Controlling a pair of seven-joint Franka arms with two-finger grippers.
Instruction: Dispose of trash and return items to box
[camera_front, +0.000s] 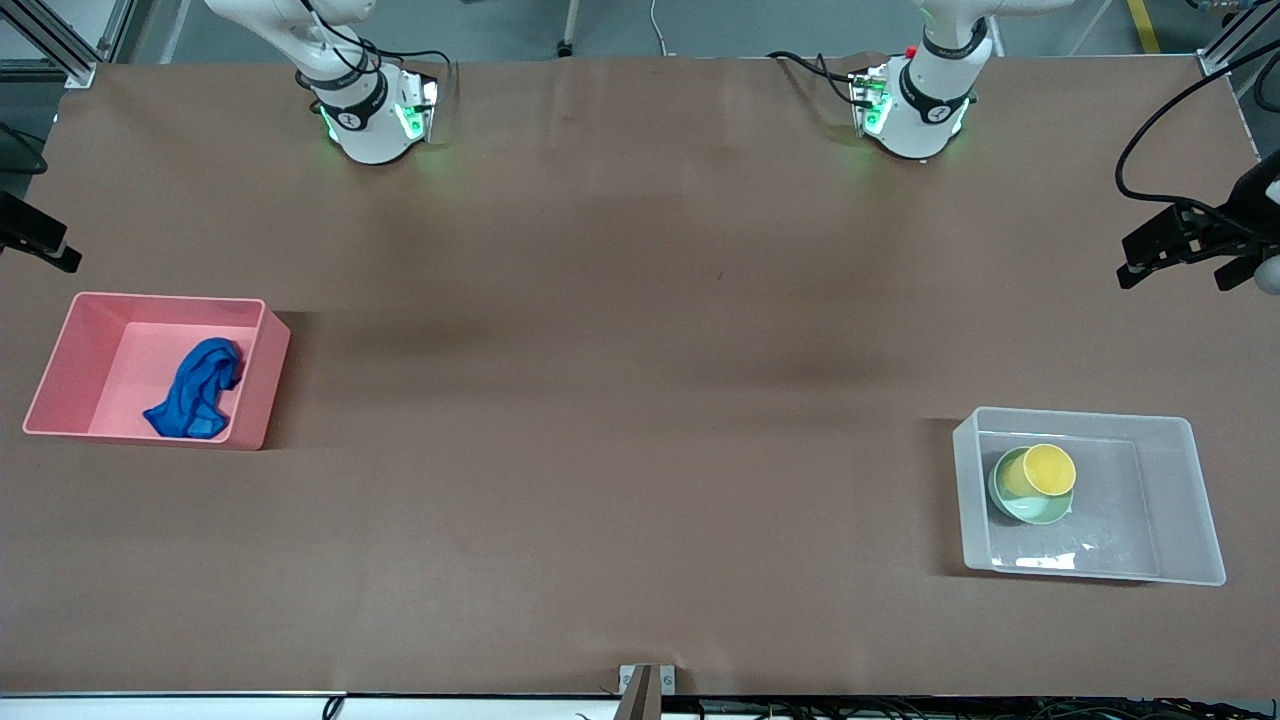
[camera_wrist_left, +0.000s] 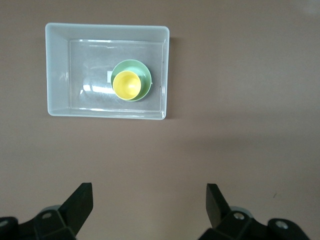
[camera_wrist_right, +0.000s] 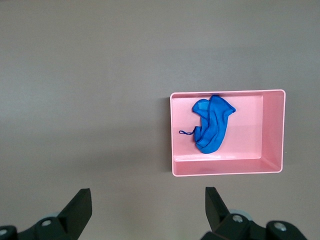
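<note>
The blue cloth (camera_front: 195, 390) lies crumpled in the pink bin (camera_front: 255, 375) toward the right arm's end of the table. The right wrist view shows it too (camera_wrist_right: 212, 125), with its string end on the bin (camera_wrist_right: 227, 170) floor. The yellow cup (camera_front: 1045, 470) sits in the mint-green bowl (camera_front: 1035, 512) inside the clear tub (camera_front: 1205, 510) toward the left arm's end. The left wrist view shows the cup (camera_wrist_left: 126, 85), the bowl (camera_wrist_left: 143, 72) and the tub (camera_wrist_left: 57, 75). My left gripper (camera_wrist_left: 149, 192) is open and empty, high over bare table. My right gripper (camera_wrist_right: 148, 196) is open and empty, high over bare table.
Brown table cover runs between the two containers. My black grippers are at the table's ends (camera_front: 1190, 240) (camera_front: 35, 240). A small metal bracket (camera_front: 645, 685) sits at the table edge nearest the front camera.
</note>
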